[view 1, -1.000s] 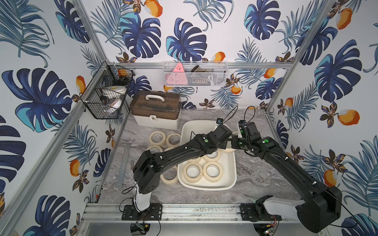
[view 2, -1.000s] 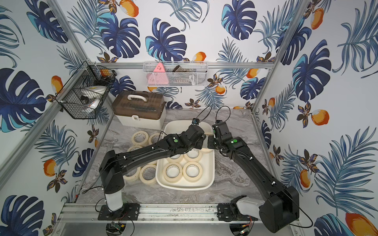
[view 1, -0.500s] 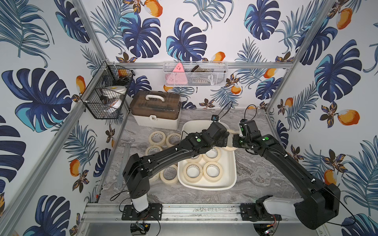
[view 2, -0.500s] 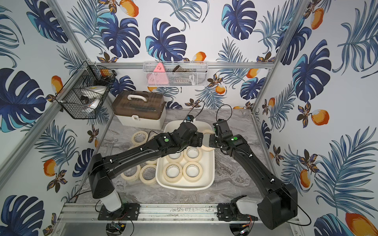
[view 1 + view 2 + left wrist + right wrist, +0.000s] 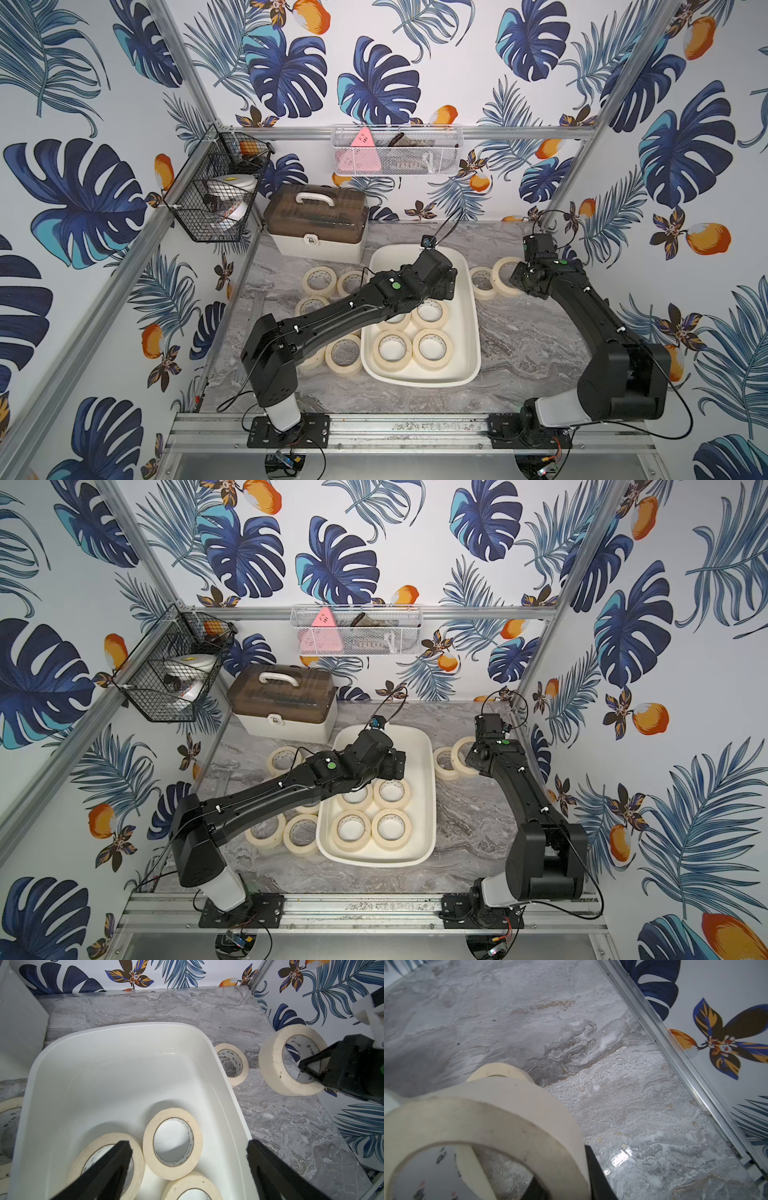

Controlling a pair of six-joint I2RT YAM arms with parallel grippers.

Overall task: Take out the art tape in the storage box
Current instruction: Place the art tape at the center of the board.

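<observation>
Left of the storage box (image 5: 465,316), several rolls of the art tape (image 5: 319,279) lie flat on the table (image 5: 532,345), already outside. Over the box hangs the left gripper (image 5: 187,1144), its jaws spread wide and holding nothing. Under it at least four rolls (image 5: 432,362) lie flat on the box floor, close together. The arm may hide more. Just right of the box, one flat roll (image 5: 482,296) rests on the table. Farther right of the box, the right gripper (image 5: 518,277) is closed on a tilted roll (image 5: 276,1078), which seems lifted off the table.

I judge the rolls to be light and stiff, a hard ring which does not crush easily. The outer paper looks matte, so probably not slippery. A good place to hold is the ring wall, one finger inside the core and one outside.

The left wrist view shows this grip clearly, with a finger through the hole, and also the dark print inside the cores; in the top views the wrist hides it. The top views alone show the whole group left of the box. The right wrist view gives the held roll, the flat roll behind it, bare table and the patterned wall with the metal rail.
</observation>
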